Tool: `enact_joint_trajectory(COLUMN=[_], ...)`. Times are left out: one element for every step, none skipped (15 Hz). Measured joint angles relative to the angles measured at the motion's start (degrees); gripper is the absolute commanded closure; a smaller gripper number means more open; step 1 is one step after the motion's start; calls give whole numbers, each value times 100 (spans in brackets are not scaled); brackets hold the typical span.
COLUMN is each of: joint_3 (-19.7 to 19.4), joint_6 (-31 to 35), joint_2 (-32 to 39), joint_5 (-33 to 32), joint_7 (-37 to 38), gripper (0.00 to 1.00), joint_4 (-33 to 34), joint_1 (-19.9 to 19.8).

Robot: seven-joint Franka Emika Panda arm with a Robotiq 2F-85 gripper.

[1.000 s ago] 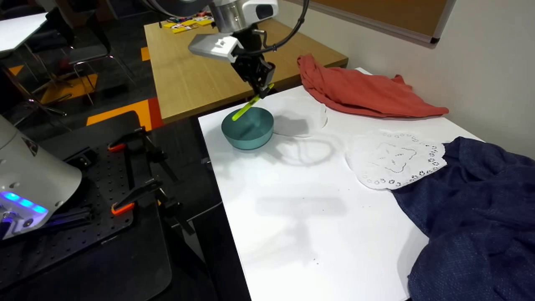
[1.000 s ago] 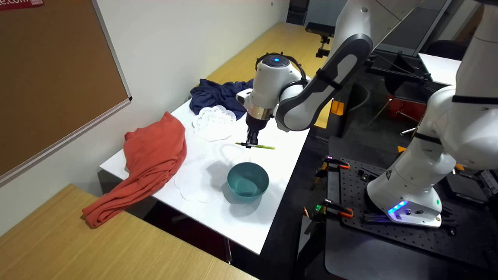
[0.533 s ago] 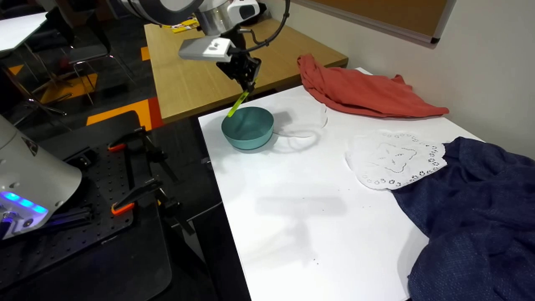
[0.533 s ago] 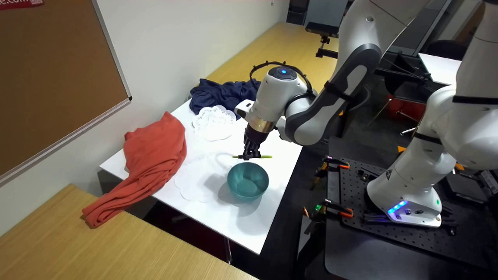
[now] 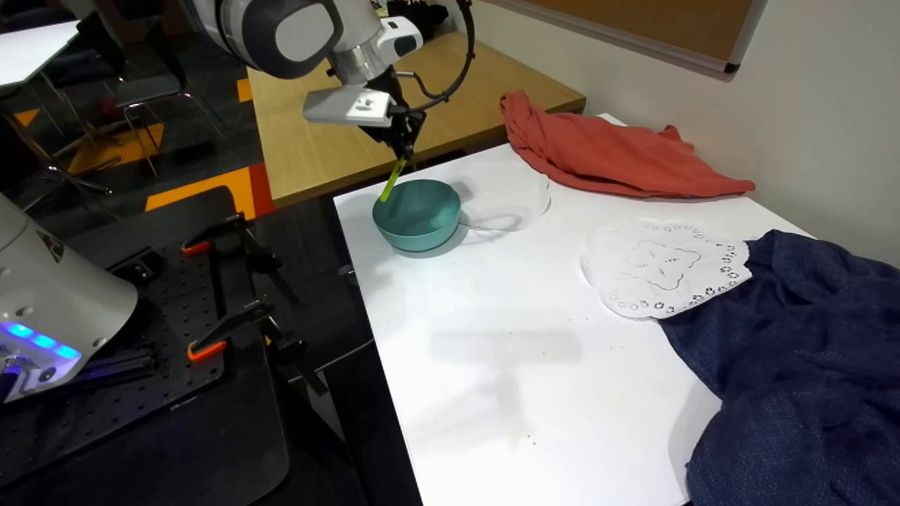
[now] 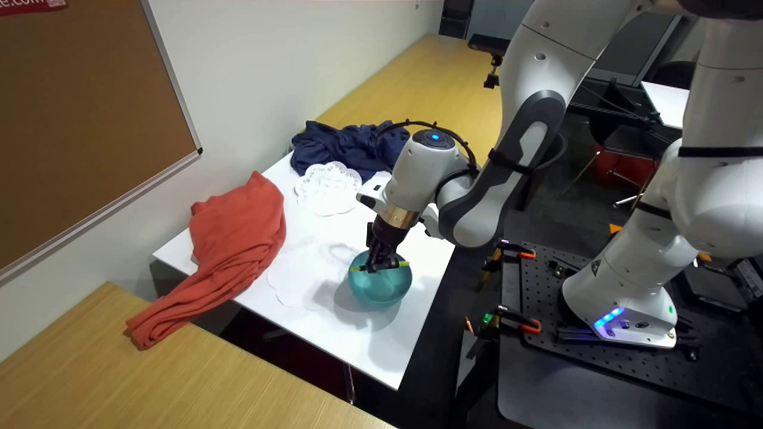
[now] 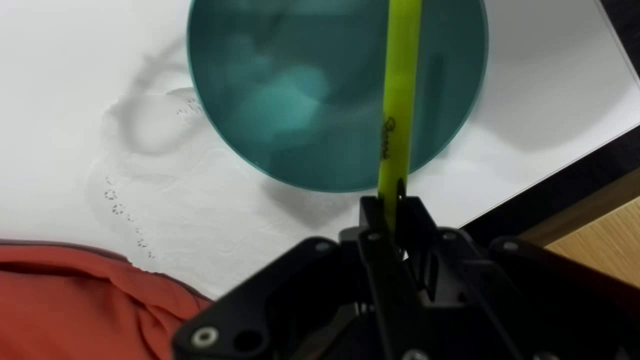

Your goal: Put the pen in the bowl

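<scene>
Wrist view, and the gripper has the yellow-green pen pinched, the pen running out over the teal bowl! Red cloth at the near left.

Across in an exterior view, the pen slants down to the left, low end lining up with the bowl's far left rim; whether they touch can't be told. White doily and navy cloth off to the right.

And in an exterior view, the pen stretches crosswise over the bowl's far half, tips either side of the gripper, bowl upright on the white table.
</scene>
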Motion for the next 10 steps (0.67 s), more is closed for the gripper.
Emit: enact_joint_trajectory(joint_3=[98, 163, 203, 231, 253, 282, 324, 359, 382, 385], joint_6=[31, 70, 129, 180, 205, 208, 208, 208, 208, 208], joint_2=[105, 209, 306, 398, 490, 582, 671, 752, 822, 880], joint_5=[-26, -81, -164, -267, -380, -479, -546, -624, -683, -729], joint_7=[-61, -108, -158, -179, -196, -230, -273, -278, -281, -282], gripper=[96, 96, 96, 96, 96, 60, 58, 53, 45, 37], joint_4=[38, 79, 121, 167, 222, 282, 346, 404, 453, 500], joint_1=[-125, -230, -327, -415, -496, -581, -668, -742, -799, -831])
